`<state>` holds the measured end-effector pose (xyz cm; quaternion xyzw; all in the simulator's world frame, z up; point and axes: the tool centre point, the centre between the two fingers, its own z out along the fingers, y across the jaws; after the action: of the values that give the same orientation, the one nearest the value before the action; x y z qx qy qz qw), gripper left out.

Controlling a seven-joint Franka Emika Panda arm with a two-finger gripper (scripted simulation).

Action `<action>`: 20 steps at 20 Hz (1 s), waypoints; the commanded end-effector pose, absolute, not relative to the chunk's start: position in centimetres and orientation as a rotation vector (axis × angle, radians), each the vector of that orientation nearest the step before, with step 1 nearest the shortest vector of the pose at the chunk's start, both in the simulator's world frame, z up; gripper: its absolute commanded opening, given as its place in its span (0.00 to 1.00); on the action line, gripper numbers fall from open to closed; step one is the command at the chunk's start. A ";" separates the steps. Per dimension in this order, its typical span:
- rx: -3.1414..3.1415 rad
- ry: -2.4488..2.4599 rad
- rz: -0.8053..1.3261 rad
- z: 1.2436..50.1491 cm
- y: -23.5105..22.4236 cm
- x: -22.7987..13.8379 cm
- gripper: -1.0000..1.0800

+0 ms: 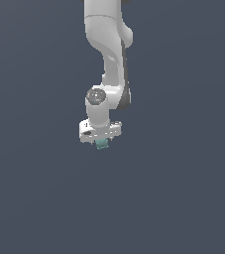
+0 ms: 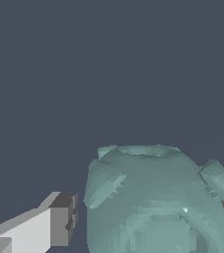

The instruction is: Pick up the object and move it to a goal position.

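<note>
Your pincer (image 1: 102, 141) hangs under the arm (image 1: 109, 59) in the exterior view, just below frame centre. The block (image 1: 102, 144) pokes out at its 6 o'clock, teal, tiny against the white hand. No shadow or table edge is readable in the flat grey, so you can't tell whether it's lifted or sitting down.

The wrist view is filled by the block (image 2: 155, 202), lumpy, with a ringed top and stubby side lugs. One finger (image 2: 59, 225) sits at the block's 9 o'clock with a thin gap showing, not clearly touching. A dark sliver at the block's 3 o'clock may be the other finger; it's too cut off to say. So the block is between the fingers, but whether they're clamped on it you cannot tell.

Risks as I judge them:
- If that gap is real, the hold is one-sided or absent, and any move leaves the block behind or drops it.
- The lumpy, rounded sides give the pads poor contact, so the block could twist or squirt out under a fast swing.
- No goal marker is visible in either view, so you have nothing here to confirm the target by.
</note>
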<state>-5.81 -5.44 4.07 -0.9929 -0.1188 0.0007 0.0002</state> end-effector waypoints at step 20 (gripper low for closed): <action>-3.120 -0.373 -0.002 4.9 -3.5 -4.0 0.00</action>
<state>-4.51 -4.05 4.64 -0.9930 -0.1183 -0.0002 -0.0002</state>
